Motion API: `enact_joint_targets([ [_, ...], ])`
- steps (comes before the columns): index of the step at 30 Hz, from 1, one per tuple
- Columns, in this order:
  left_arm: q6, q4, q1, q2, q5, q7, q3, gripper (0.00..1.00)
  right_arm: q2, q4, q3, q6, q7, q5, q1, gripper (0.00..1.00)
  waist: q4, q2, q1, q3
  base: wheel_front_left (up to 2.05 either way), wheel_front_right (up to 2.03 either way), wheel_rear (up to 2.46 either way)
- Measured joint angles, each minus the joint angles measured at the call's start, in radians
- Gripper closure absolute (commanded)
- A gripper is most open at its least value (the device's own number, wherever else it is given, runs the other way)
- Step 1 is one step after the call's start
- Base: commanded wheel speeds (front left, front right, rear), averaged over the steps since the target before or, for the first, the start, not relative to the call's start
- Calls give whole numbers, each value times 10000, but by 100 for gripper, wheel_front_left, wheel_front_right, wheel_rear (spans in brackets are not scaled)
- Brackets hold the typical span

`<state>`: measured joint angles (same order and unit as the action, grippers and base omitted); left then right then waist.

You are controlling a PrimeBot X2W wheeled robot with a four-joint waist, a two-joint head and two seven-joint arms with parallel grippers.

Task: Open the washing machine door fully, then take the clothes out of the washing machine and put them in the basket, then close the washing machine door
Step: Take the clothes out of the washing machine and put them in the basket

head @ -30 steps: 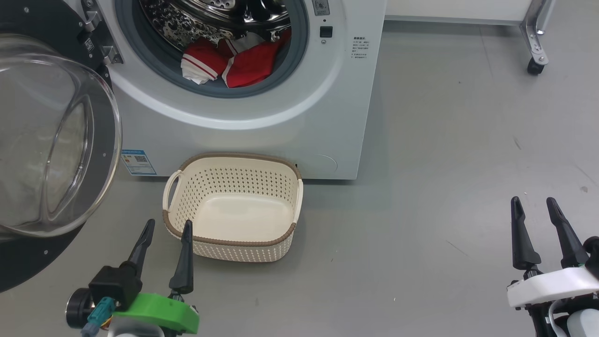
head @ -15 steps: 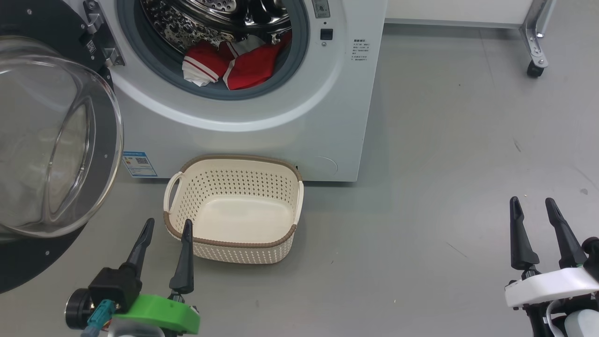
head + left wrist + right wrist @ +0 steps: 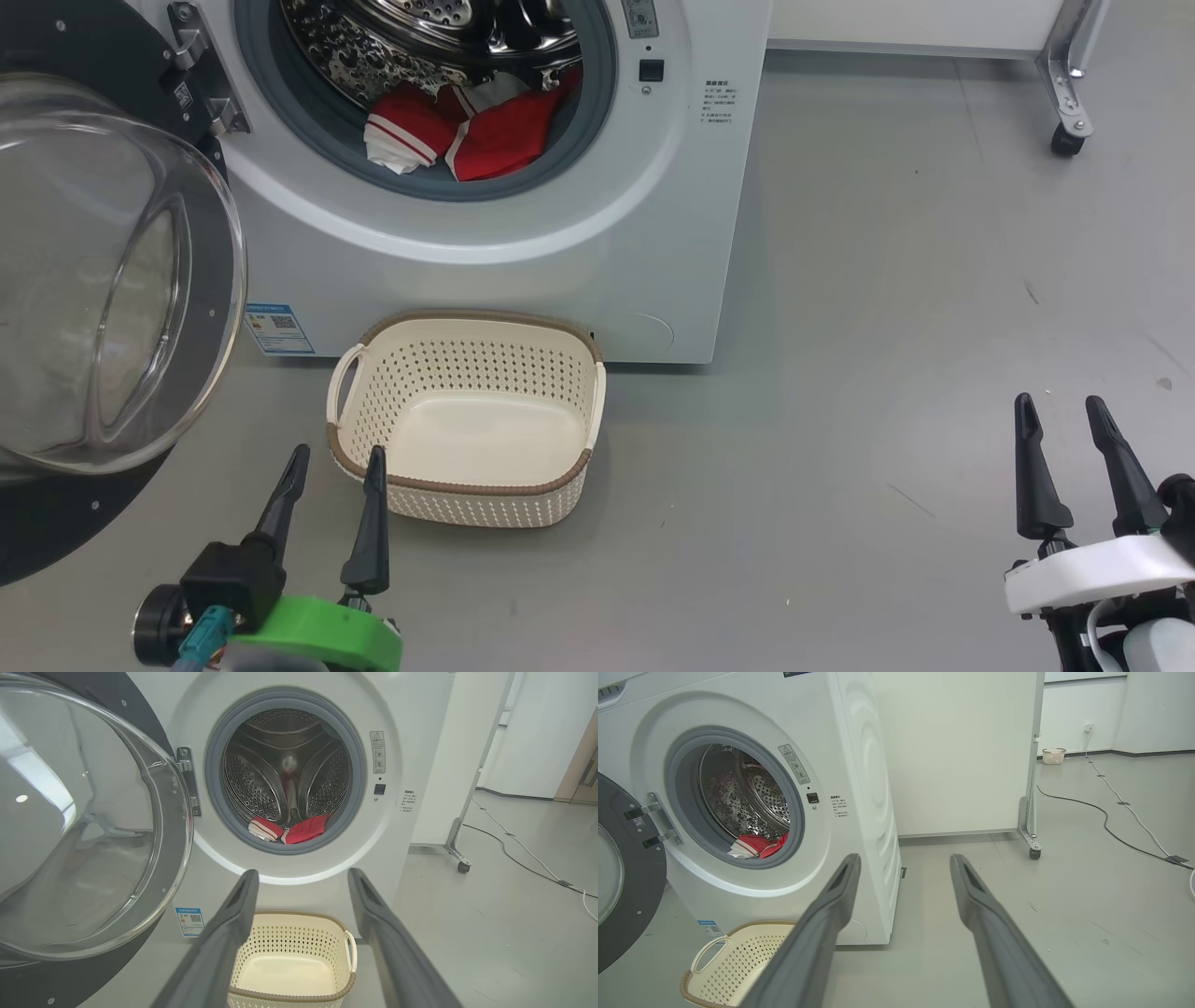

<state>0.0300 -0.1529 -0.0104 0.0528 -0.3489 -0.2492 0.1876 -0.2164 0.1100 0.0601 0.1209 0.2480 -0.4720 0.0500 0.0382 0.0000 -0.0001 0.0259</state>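
Camera tipped a bit, so washing machine (image 3: 560, 271) sat lower in picture; things stayed put. Door (image 3: 112, 271) swung wide to left, out of way. Basket (image 3: 485, 315) sat empty on floor (image 3: 840, 373) right under opening, ready to catch. Red clothes (image 3: 467, 131) with white stripes lay bunched at drum (image 3: 392, 47) front. Left hand (image 3: 338, 450) and right hand (image 3: 1059, 401) both spread, holding nothing, low and back.

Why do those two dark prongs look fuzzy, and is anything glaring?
Left wrist view: the left gripper, near the lens, blurs; a light spot glints on the round black-rimmed door's glass bowl. Right wrist view: the right gripper blurs likewise. Head view: the steel drum sparkles.
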Motion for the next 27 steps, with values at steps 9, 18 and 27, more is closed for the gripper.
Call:
enact_joint_targets([
  [9, 115, 418, 0, -23, 71, -17, 130, 0, 4, 2, -13, 2, 0, 75, 3, 0, 56, 0, 0, 0, 5, -5, 0],
  [18, 117, 573, 14, -25, 75, -17, 123, 0, 36, 25, -13, 4, 0, 86, 4, 0, 107, 0, 0, -20, 34, -34, 0],
  [27, 157, 625, 115, -27, 150, -17, 111, 0, 82, 61, 10, 8, 0, 171, 5, 0, 129, 0, 1, -67, 64, -64, 0],
])
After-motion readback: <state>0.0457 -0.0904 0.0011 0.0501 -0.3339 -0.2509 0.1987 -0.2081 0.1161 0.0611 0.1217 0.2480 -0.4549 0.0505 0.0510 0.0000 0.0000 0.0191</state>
